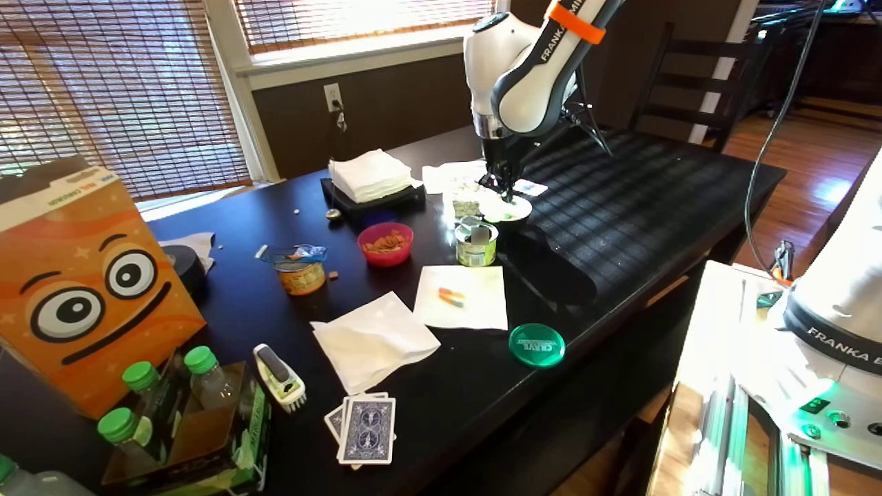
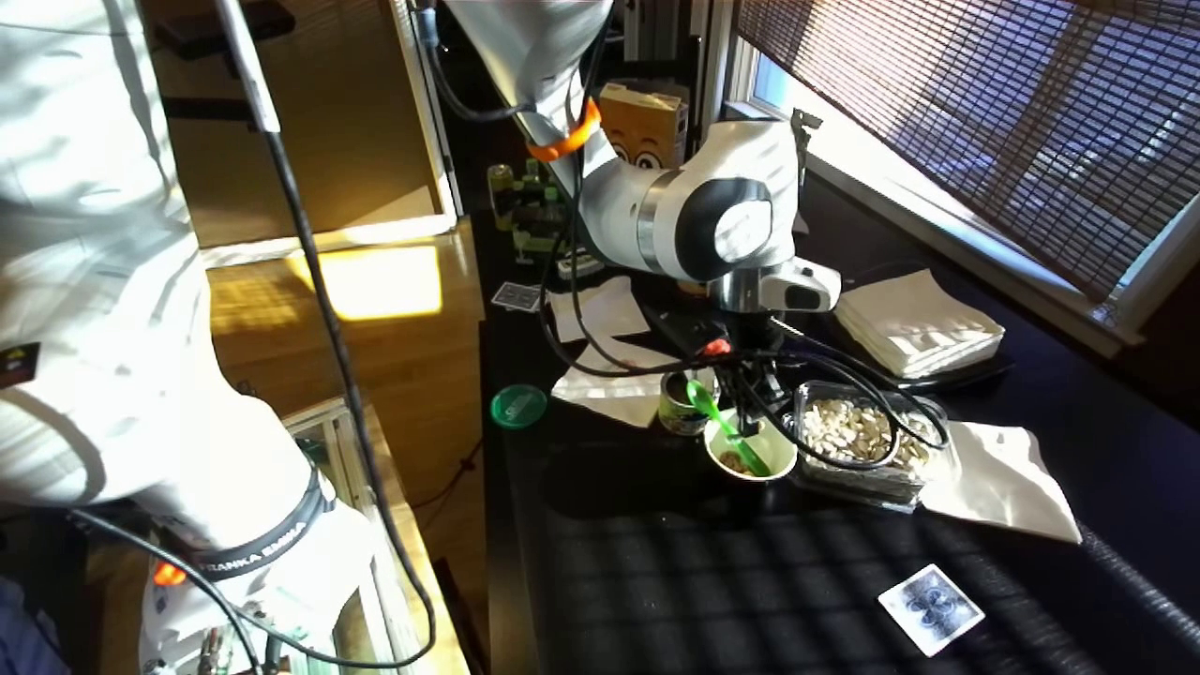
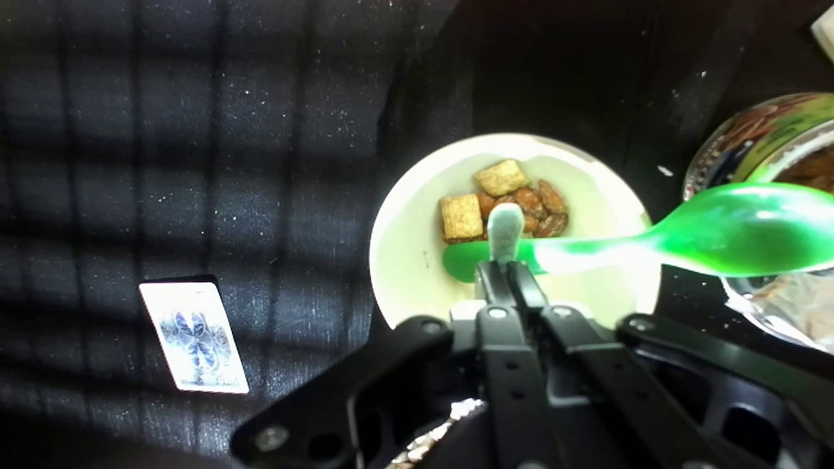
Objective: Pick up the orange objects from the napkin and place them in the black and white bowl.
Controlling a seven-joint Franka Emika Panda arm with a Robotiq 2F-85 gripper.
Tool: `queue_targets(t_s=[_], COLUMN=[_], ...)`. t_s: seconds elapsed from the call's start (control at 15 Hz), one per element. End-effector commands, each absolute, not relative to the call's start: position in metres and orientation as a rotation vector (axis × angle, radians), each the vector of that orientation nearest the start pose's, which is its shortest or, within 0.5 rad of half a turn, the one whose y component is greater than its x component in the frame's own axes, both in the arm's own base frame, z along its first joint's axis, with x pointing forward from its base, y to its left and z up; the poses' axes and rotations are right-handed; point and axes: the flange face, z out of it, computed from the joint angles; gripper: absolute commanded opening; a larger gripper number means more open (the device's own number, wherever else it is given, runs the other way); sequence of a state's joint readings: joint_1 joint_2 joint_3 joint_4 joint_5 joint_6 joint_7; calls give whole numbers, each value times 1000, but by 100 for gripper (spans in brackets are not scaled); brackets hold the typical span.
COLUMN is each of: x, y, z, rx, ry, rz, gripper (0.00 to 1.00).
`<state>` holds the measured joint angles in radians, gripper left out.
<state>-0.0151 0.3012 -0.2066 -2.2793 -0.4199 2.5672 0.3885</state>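
The black and white bowl [image 3: 407,195] lies under my gripper in the wrist view; it also shows in both exterior views [image 1: 525,207] [image 2: 786,457]. It holds square cereal pieces, brown nuts and the handle of a green spoon [image 3: 749,228]. My gripper [image 3: 507,268] is shut on a small pale, elongated piece [image 3: 505,228], whose free end sticks out over the bowl. The gripper also shows in an exterior view [image 1: 508,195]. Small orange objects [image 1: 451,296], partly pale green, lie on the cream-green napkin [image 1: 475,275]. The napkin also shows in an exterior view [image 2: 614,398].
An open can [image 1: 475,249] stands beside the bowl, with the spoon's scoop over it. A clear tub of pale seeds [image 2: 862,492] stands on the bowl's other side. A red bowl [image 1: 386,256], crumpled napkin [image 1: 375,341], green lid [image 1: 537,344] and napkin stack [image 1: 368,178] are around.
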Motion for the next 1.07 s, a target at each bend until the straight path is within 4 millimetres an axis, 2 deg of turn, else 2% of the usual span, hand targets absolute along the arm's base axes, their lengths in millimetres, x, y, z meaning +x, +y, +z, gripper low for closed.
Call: queue_targets(t_s=[0.0, 0.27, 0.47, 0.67, 0.87, 1.0], x=[530, 527, 519, 508, 497, 494], y=[-114, -95, -64, -20, 29, 57], z=[219, 235, 249, 263, 269, 263], rx=[-3401, -3402, -3399, -3400, -3363, -3328], ry=[475, 471, 419, 300, 156, 60], rz=[-19, -47, -47, -9, 42, 68], gripper=[31, 56, 78, 98, 100, 100])
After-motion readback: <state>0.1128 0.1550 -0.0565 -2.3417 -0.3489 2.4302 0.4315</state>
